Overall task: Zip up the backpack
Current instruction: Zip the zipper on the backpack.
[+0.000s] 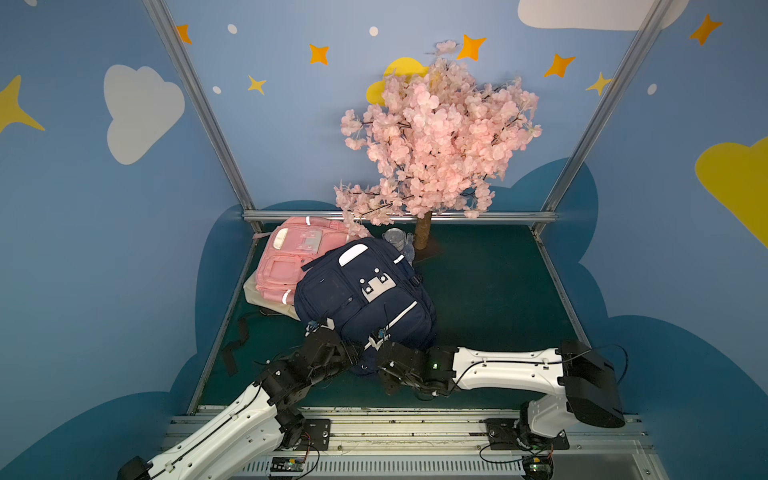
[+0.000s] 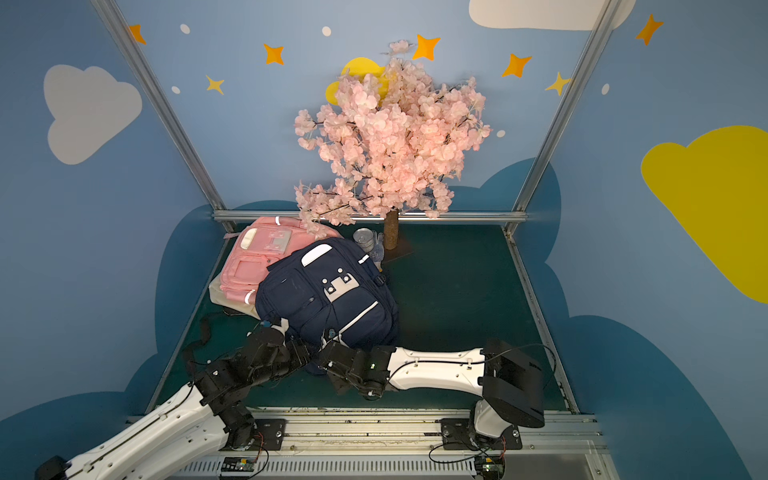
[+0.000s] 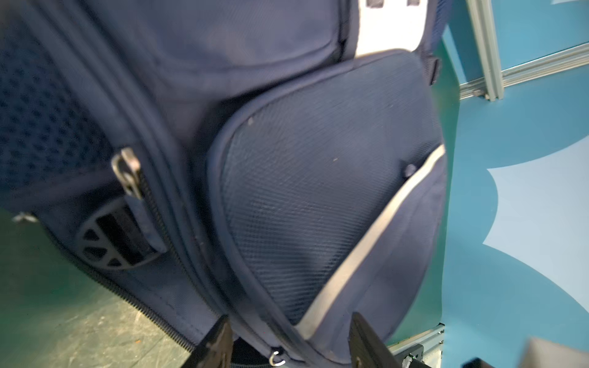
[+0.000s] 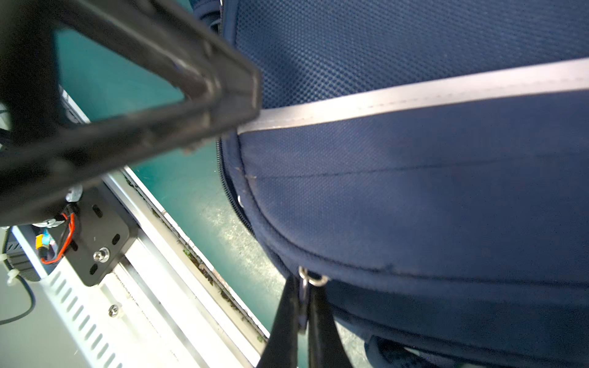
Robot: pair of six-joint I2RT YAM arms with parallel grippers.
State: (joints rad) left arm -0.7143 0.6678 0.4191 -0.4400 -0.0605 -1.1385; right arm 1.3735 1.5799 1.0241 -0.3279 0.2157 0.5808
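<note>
Top views are both showing a pink backpack [image 1: 286, 257] left of the blossom tree [image 1: 436, 137], and the navy backpack [image 1: 332, 295] lying partly over it, just in front of the trunk. At the bag's edge farthest from the tree, the left gripper [image 3: 290, 345] is hanging with jaws apart, gripping nothing, and the right gripper [image 4: 303, 296] is pinching the zipper pull [image 4: 310, 280]. Zipping looks to be in hand; next, the left should probably be bracing the fabric while the right is drawing the pull along.

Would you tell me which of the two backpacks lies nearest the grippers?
The navy backpack: the right gripper pinches its zipper pull and the left gripper is open at its edge. The pink backpack lies behind, partly covered.
</note>
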